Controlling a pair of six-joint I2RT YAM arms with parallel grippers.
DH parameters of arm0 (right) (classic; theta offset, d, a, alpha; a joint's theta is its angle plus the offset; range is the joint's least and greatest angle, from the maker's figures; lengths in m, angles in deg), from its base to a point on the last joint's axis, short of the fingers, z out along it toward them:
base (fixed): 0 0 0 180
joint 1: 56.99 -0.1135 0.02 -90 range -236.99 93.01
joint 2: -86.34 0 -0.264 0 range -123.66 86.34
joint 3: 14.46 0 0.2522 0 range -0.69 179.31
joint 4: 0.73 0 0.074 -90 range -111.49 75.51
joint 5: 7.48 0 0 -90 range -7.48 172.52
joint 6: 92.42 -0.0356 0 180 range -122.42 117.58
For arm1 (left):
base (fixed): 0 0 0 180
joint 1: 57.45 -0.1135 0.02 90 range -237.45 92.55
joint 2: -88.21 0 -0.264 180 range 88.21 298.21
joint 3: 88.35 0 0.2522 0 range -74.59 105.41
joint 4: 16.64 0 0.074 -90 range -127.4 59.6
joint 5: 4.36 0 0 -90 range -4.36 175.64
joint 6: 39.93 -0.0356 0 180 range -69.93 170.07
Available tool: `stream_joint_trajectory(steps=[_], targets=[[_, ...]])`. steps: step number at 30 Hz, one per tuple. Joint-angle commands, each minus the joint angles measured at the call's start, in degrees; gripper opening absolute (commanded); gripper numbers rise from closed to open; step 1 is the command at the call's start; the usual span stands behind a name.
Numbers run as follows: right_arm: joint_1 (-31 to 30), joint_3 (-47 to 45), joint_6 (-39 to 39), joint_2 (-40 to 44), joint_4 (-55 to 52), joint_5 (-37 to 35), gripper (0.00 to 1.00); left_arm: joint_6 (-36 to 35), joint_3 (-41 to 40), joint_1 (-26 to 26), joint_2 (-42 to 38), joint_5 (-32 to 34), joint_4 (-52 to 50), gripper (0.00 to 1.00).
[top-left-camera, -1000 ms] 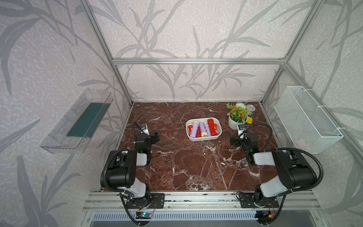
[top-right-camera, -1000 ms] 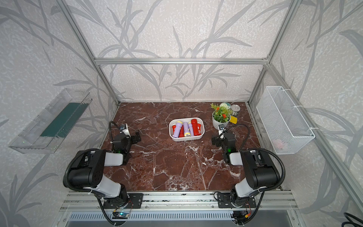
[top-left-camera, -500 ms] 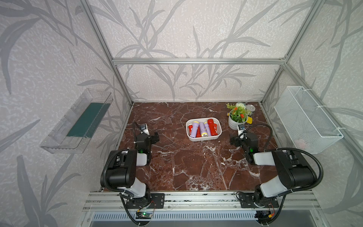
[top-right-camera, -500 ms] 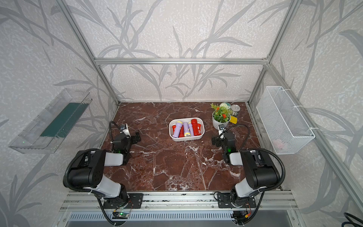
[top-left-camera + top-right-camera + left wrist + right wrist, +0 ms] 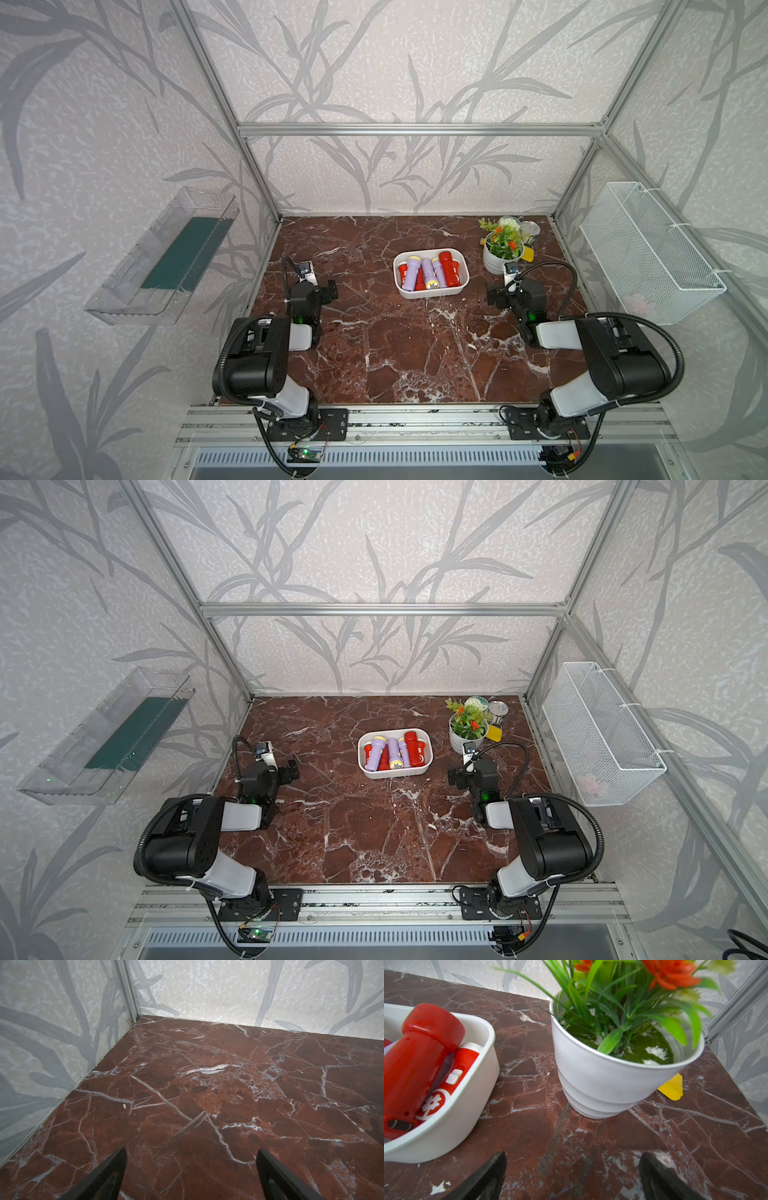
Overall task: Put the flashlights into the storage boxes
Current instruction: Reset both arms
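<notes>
Marble counter [image 5: 415, 357], red with white veins, floored a cell papered in grey leaves. All the flashlights [image 5: 428, 272] in view lay heaped in the white tub [image 5: 432, 293] mid-counter, red and lilac together. None showed loose on the marble, but the packing looked not yet begun, and the next move seemed to be to reach into the tub for a flashlight. Over bare marble the left pincer [image 5: 191, 1153] hung with jaws apart and empty, well apart from the tub. Near the tub's right end the right pincer [image 5: 572, 1157], also apart and empty, faced the gap between tub and pot [image 5: 602, 1084].
</notes>
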Motion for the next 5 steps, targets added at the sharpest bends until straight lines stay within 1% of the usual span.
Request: stream_joint_trajectory(steps=[1,5], targets=[[0.25,1.16,-0.31,0.75,0.05,0.36,0.99,-1.27,0.95,0.20,0.27,0.73,0.34,0.99],[0.26,1.08,0.01,0.90,-0.03,0.31,0.99,-1.32,0.98,0.15,0.14,0.74,0.36,0.99]])
